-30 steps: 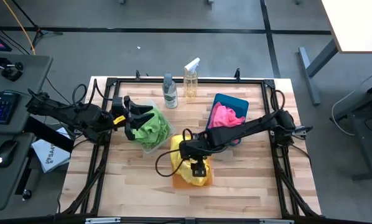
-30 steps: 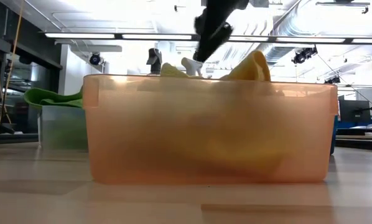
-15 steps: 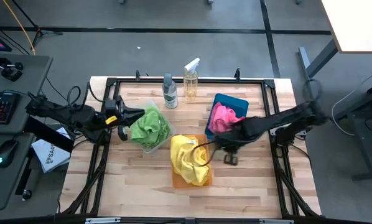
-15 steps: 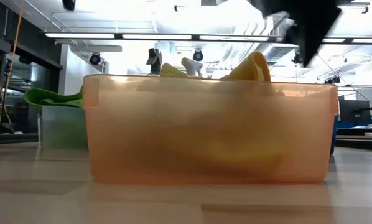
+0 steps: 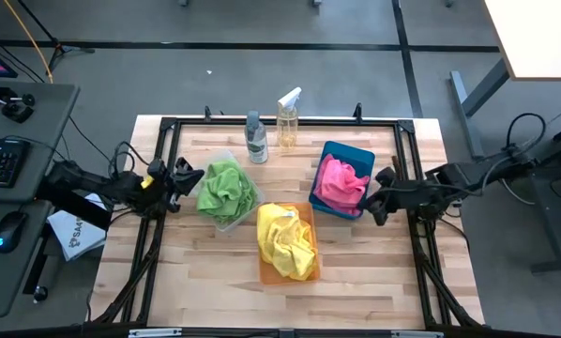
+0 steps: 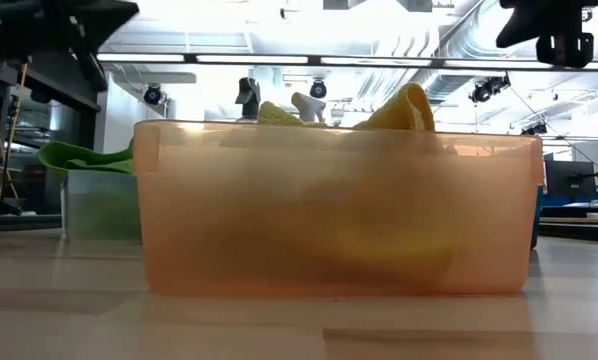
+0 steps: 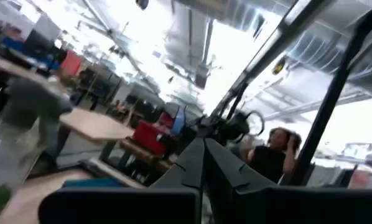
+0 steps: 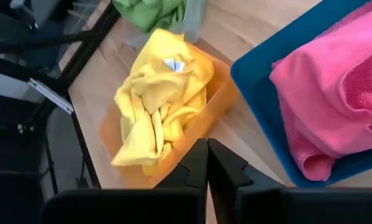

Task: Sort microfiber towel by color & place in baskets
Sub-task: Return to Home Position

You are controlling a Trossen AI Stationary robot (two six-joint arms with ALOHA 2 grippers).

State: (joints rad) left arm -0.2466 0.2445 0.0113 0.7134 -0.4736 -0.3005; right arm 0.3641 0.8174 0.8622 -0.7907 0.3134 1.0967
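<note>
1. The right gripper [image 5: 382,192] is off the translucent orange plastic bin [image 5: 279,278]! A second ago it hung right over that bin; now it sits at the table's right side, just beside the teal blue plastic bin [image 5: 354,151].
2. Its fingers are pressed together with nothing between them, as its wrist view shows. The fuzzy yellow microfiber towels [image 5: 286,239] lie heaped inside the orange bin, let go.
3. The left gripper [image 5: 181,176] has pulled away too. It was over the clear plastic bin [image 5: 226,223] a moment back, and now it is near the table's left edge, fingers closed and empty.
4. Colour check: the lime green microfiber towels [image 5: 226,188] are piled in the clear bin, and the bright pink microfiber towels [image 5: 341,178] sit in the teal one.
5. No cloth shows loose on the light wooden table [image 5: 374,272]. The yellowish spray bottle [image 5: 287,117] and the smaller clear bottle [image 5: 255,139] stand at the far edge.
6. My read: the sorting looks finished, one colour per bin. Both arms seem headed for their resting pose, with nothing left to pick.
</note>
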